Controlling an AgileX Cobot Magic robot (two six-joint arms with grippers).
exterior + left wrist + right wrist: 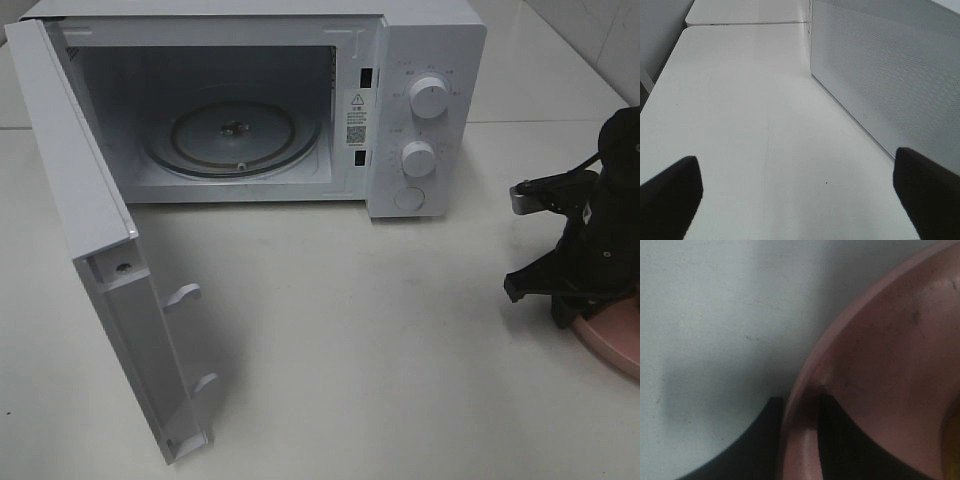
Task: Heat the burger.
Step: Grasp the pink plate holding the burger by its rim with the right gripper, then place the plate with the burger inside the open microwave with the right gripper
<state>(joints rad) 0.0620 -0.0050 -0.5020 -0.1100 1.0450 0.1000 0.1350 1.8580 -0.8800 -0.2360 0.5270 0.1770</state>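
Note:
The burger is hidden behind my right arm in the exterior view. Only a yellow sliver shows at the edge of the right wrist view, and I cannot tell what it is. The round pink plate [618, 345] lies at the table's right edge. My right gripper [568, 312] reaches down onto its left rim. In the wrist view the gripper [799, 401] has one dark finger [760, 445] outside the plate's rim [805, 390] and the other inside, closed on it. My left gripper [800, 210] hangs open over bare table beside the microwave's open door [890, 75].
The white microwave [430, 60] stands at the back with its door [100, 260] swung wide open toward the front left. Its glass turntable [235, 135] is bare. Two knobs [428, 97] sit on its right panel. White tabletop lies between microwave and plate.

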